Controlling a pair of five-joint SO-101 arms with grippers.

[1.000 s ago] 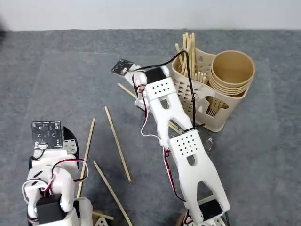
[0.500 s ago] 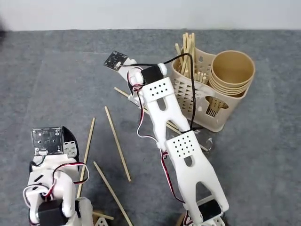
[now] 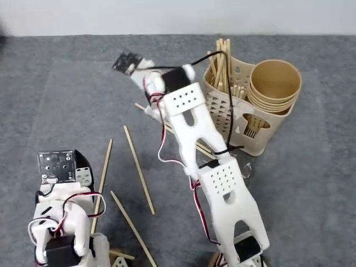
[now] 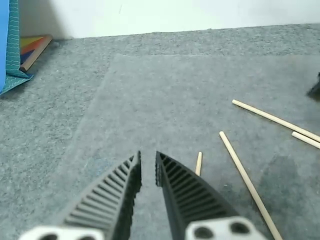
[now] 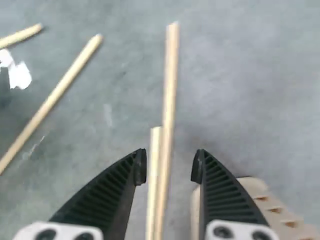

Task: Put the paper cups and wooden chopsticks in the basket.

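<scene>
A beige basket [image 3: 231, 114] at the far right holds a stack of paper cups [image 3: 275, 83] and several upright wooden chopsticks [image 3: 222, 58]. My right gripper [image 5: 170, 162] stands open low over the mat, its jaws on either side of two loose chopsticks [image 5: 169, 90] lying side by side. In the high view that gripper [image 3: 146, 108] is at the far end of the pair [image 3: 139, 105], left of the basket. My left gripper [image 4: 148, 159] is shut and empty near the front left [image 3: 83, 167]. Three more chopsticks [image 3: 139, 169] lie between the arms.
The basket's corner [image 5: 260, 200] shows close beside the right gripper. A thin chopstick [image 3: 102, 181] lies just beside the left arm, another [image 3: 132, 228] near the front edge. Grey mat stretches open at the far left [image 4: 165, 90]. Coloured items [image 4: 20, 45] lie by the wall.
The right arm has risen, carrying its gripper up over the chopstick pair with only a slight sideways shift. The left arm has hardly shifted.
</scene>
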